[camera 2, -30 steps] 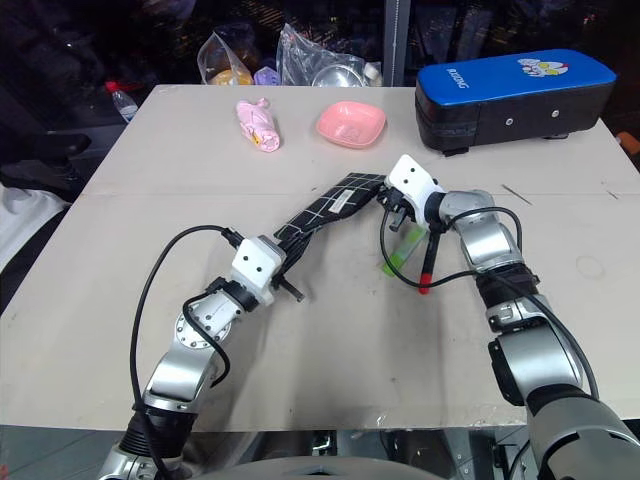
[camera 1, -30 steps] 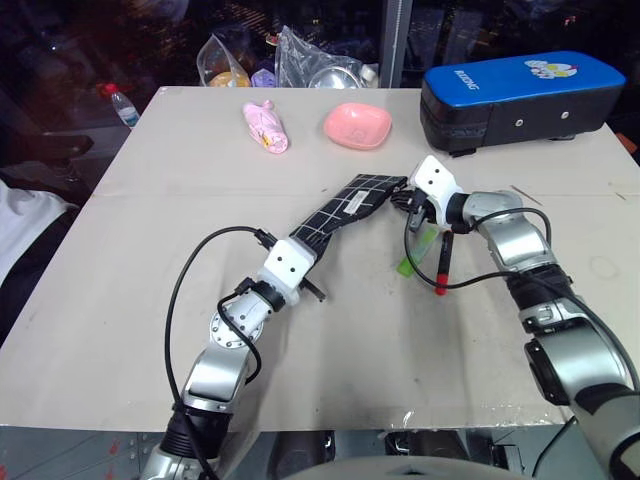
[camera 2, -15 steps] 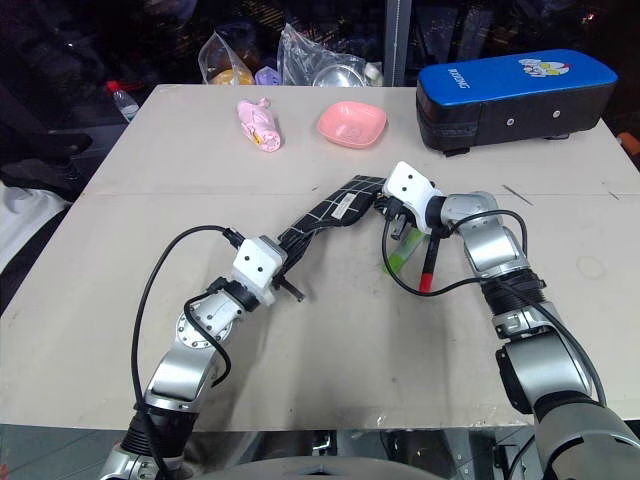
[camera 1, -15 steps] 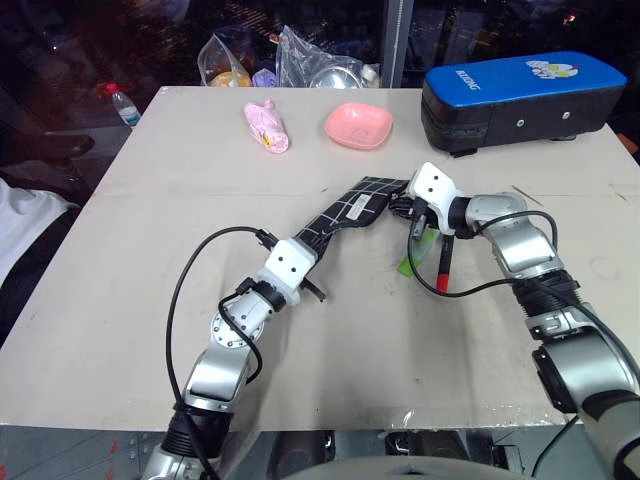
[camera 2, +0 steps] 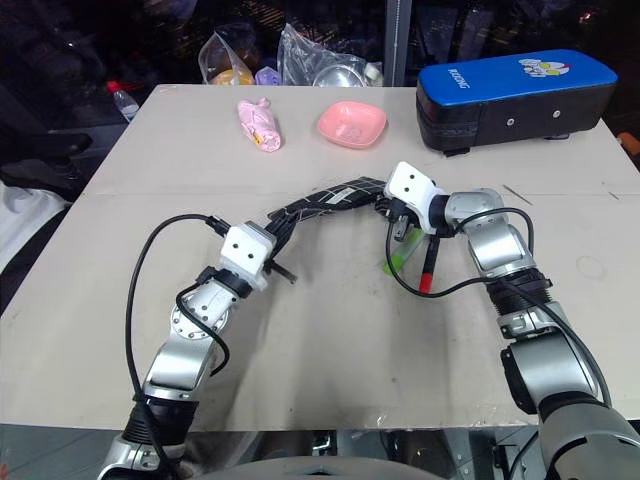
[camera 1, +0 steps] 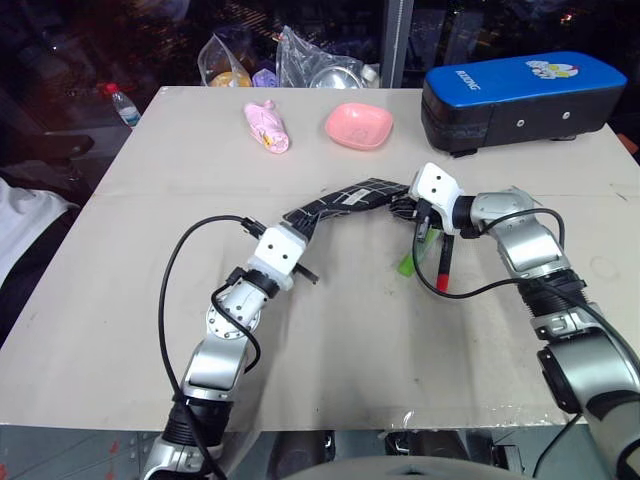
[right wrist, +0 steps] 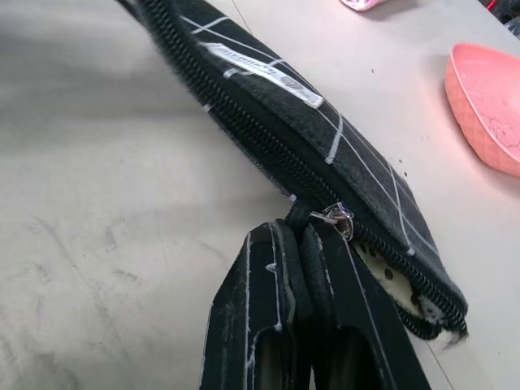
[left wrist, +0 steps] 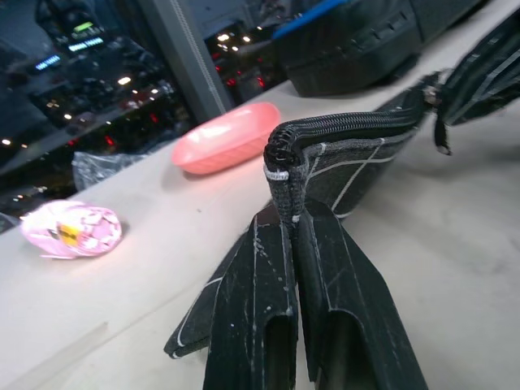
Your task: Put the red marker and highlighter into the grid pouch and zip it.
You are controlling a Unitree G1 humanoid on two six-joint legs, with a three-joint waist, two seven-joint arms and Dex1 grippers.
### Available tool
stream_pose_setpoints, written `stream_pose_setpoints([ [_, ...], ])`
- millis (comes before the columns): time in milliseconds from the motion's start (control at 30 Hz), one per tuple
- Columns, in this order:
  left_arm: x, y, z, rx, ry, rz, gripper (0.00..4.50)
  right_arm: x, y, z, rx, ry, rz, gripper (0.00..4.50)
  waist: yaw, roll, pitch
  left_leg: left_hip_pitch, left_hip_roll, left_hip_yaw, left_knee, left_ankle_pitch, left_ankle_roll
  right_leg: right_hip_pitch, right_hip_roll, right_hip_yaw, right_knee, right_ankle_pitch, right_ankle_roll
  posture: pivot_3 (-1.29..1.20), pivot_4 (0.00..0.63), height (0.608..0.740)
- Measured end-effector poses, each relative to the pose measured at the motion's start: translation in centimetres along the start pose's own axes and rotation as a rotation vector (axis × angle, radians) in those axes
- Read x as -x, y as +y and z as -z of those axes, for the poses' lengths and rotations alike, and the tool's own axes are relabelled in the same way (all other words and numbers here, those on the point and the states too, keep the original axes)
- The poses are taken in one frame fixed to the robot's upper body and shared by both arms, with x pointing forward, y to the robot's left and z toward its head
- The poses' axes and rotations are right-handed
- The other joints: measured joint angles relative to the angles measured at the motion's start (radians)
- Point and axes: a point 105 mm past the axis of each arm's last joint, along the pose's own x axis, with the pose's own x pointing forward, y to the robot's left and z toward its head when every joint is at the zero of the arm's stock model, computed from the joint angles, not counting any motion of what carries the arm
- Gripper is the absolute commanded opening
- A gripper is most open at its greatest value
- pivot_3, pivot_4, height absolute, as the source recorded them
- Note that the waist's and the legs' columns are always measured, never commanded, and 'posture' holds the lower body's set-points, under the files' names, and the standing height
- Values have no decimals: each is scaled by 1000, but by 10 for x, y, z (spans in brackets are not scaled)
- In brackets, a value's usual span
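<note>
The grid pouch (camera 1: 340,200) hangs stretched above the table between my two grippers. My left gripper (camera 1: 297,224) is shut on the pouch's near end (left wrist: 280,154), at the corner where the zipper ends. My right gripper (camera 1: 404,206) is shut on the zipper pull (right wrist: 338,218); past the pull a short stretch gapes and shows dotted lining. The red marker (camera 1: 443,262) lies on the table under my right wrist, red end toward me. The green highlighter (camera 1: 408,262) lies just left of it. Both are outside the pouch.
A large blue-and-black case (camera 1: 520,95) stands at the back right. A pink bowl (camera 1: 357,125) and a pink wrapped object (camera 1: 266,127) sit at the back centre. Plastic bags (camera 1: 300,60) and a bottle (camera 1: 120,103) lie beyond the far edge.
My left gripper has risen and shifted left with the pouch's end, so the pouch is pulled flatter and higher off the table. The right gripper has stayed about where it was.
</note>
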Motion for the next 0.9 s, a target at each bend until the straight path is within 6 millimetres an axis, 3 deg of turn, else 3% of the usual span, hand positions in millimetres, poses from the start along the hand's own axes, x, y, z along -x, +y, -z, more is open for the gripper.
stream_pose_setpoints([
  [500, 0, 0, 3, -13, 1, -11, 0, 2, 12, -20, -14, -69, -77, 59, 0, 0, 0, 0, 0, 0, 0, 0, 0, 0, 0, 0, 0, 0, 0, 0, 150, 740],
  [900, 0, 1, 3, -17, 2, -22, 0, 5, 20, -26, -42, -94, -123, 59, 1, 0, 0, 0, 0, 0, 0, 0, 0, 0, 0, 0, 0, 0, 0, 0, 150, 740],
])
